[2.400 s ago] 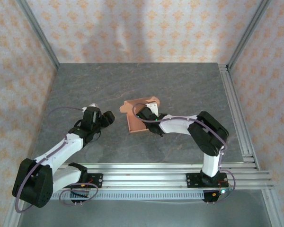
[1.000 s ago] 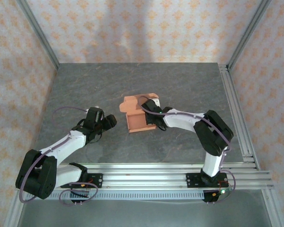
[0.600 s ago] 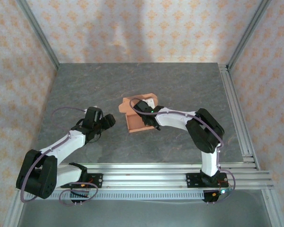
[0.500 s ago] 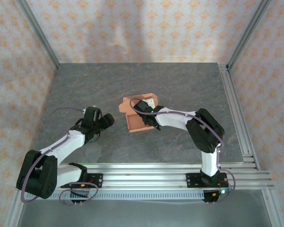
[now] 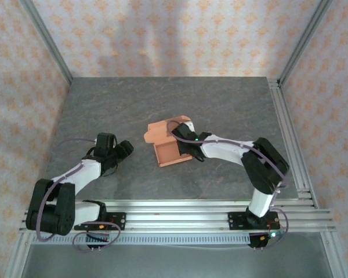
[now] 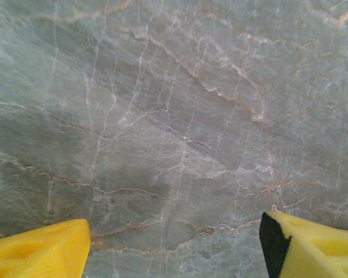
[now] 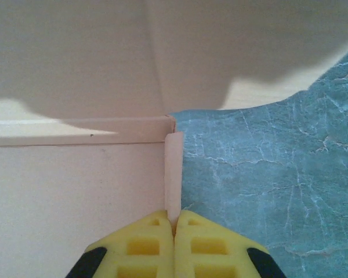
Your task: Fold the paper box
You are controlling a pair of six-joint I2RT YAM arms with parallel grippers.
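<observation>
Drawn back leftward since a second ago, left pincer (image 5: 126, 148) spread wide above veined grey stone-look counter (image 5: 220, 104) | salmon thin-card paper box (image 5: 167, 153) mid-counter, creased flap raised | right pincer (image 7: 174, 223) pressed together, pinching box's upright side wall

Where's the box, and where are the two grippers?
box (image 5: 168, 153), top view, its floor panel.
right gripper (image 7: 174, 223), right wrist view, between shut tips pinching the box's wall.
left gripper (image 6: 174, 249), left wrist view, midway between its open tips.
</observation>
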